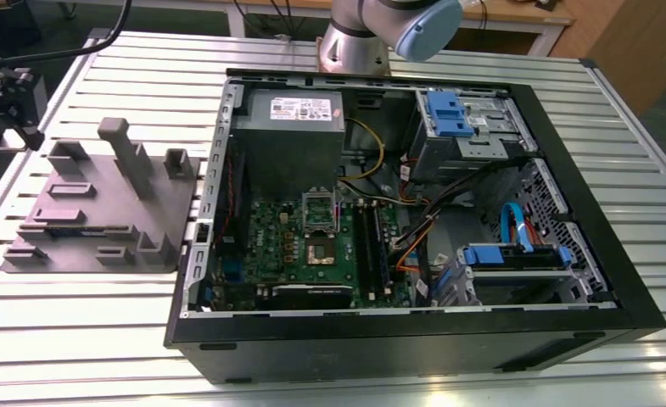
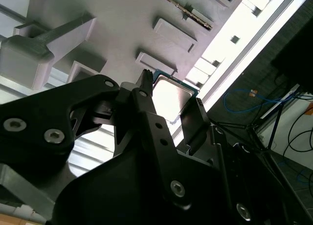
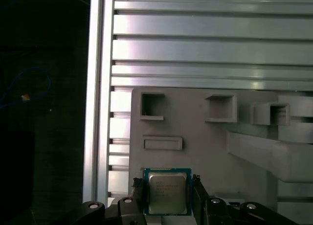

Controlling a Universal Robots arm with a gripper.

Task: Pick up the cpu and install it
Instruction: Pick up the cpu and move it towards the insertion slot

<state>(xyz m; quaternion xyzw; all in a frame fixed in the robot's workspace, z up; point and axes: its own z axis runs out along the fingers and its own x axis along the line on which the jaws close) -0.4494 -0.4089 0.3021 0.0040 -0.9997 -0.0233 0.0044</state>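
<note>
The cpu [image 3: 166, 191] is a small square chip with a silver top and a green rim. It sits between my gripper's [image 3: 166, 186] two black fingertips, over the grey fixture [image 3: 205, 137] near its edge beside the table's border. The fingers [image 2: 195, 115] press against opposite sides of the cpu [image 2: 171, 95], so the gripper is shut on it. The chip is held clear of the fixture. In the exterior view the arm's black wrist end [image 1: 4, 93] hangs at the exterior view's left edge, by the fixture [image 1: 101, 203]. The green motherboard's socket [image 1: 319, 248] lies open inside the case.
The open black computer case [image 1: 412, 212] fills the middle of the slatted metal table [image 1: 84, 322], with a grey power supply [image 1: 293, 127], blue drive cages [image 1: 451, 114] and loose cables inside. A tall post rises from the fixture. The arm's base [image 1: 355, 42] stands behind the case.
</note>
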